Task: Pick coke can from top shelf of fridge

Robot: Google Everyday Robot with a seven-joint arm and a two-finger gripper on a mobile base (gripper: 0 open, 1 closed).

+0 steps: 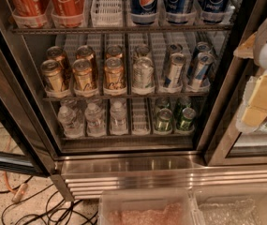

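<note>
Two red coke cans (67, 1) (27, 1) stand side by side at the left end of the top shelf (123, 29), each in a clear front cup; their tops are cut off by the frame's edge. The fridge (128, 165) stands open in front of me, with a stainless steel base. My gripper (263, 100), white with tan parts, is at the right edge of the view, outside the fridge. It is lower than the top shelf and far to the right of the coke cans, and it holds nothing that I can see.
Blue Pepsi cans (144, 1) fill the top shelf's right. Gold-brown cans (84, 74) and silver cans (142, 71) are on the middle shelf, water bottles (94, 118) and green cans (163, 118) below. The open door (6, 139) is left. Cables (25, 205) lie on the floor, and clear bins (144, 207) stand below the fridge.
</note>
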